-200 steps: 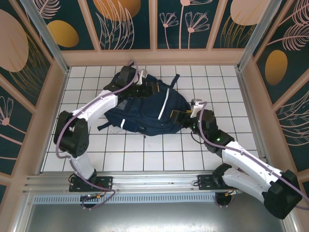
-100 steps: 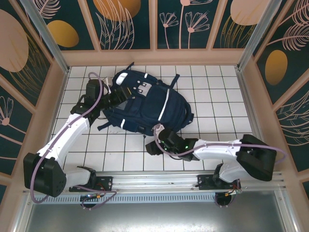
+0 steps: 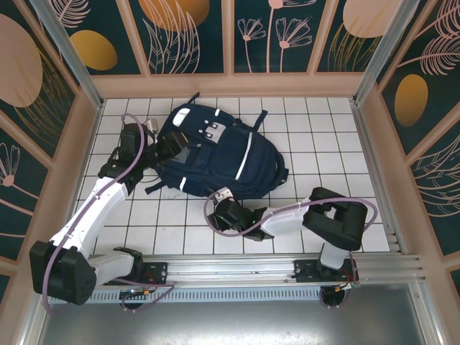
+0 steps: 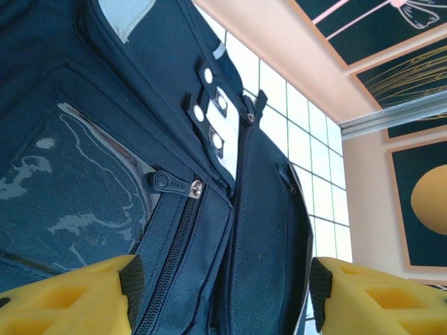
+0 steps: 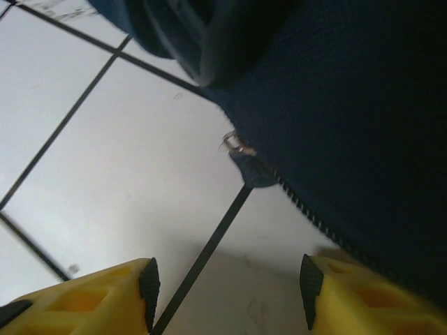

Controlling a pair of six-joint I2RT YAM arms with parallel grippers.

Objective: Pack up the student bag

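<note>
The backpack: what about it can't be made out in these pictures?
- Contents: top view, navy fabric of the student bag covers the inside.
- Underside: top view, it lies against the tiled floor.
- Zipper pull: right wrist view, blurred; its track disappears at the right fingers.
- Bag's near end: left wrist view, cut off by the bottom edge and the left fingers.

The student bag [image 3: 219, 154] takes up the far middle of the table [image 3: 330, 144]. Bare tiles lie open along the right edge and at the far right corner. The left arm [image 3: 97, 205] crosses the left side. The right arm [image 3: 287, 215] lies low along the near edge. Walls [image 3: 230, 85] close three sides.
</note>
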